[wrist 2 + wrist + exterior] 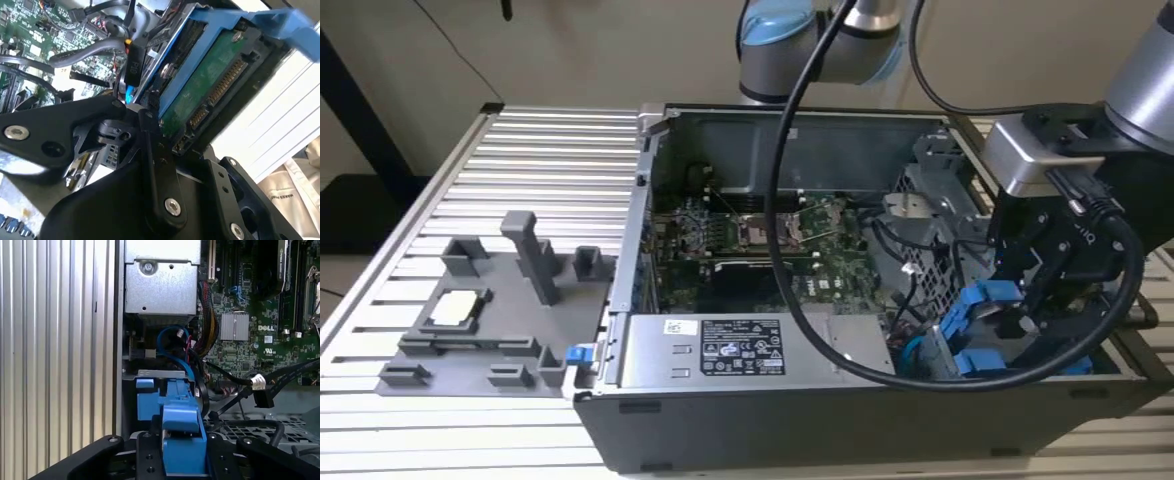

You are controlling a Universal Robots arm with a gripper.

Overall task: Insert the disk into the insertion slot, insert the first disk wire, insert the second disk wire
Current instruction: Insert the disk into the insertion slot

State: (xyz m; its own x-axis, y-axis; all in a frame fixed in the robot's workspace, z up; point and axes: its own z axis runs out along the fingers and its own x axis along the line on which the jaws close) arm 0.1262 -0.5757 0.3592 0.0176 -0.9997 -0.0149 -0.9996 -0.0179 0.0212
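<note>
Gripper (1017, 318) low at exterior view's right, inside case (761, 430). Jaws clamped on disk (182, 437) by blue carrier. Disk seems part-way into slot, mouth hidden. Hold carrier square, push straight and slow, clear of loose cables (260, 385).

The arm (834, 45) shows at the top of the exterior view as a grey joint with a pale blue cap. Its wrist (1141, 70) enters from the exterior view's upper right and points downward. A silver-grey block (1034, 150) sits under the wrist, and the black gripper (1014, 320) hangs below that, tipped slightly toward the exterior view's left. In the first wrist view the 2 fingers (147, 460) stand 1 on each side of the disk (184, 440), pressed against its blue carrier. In the second wrist view 1 black finger link lies along the disk's edge, touching it, its bolted joints in plain sight.
</note>
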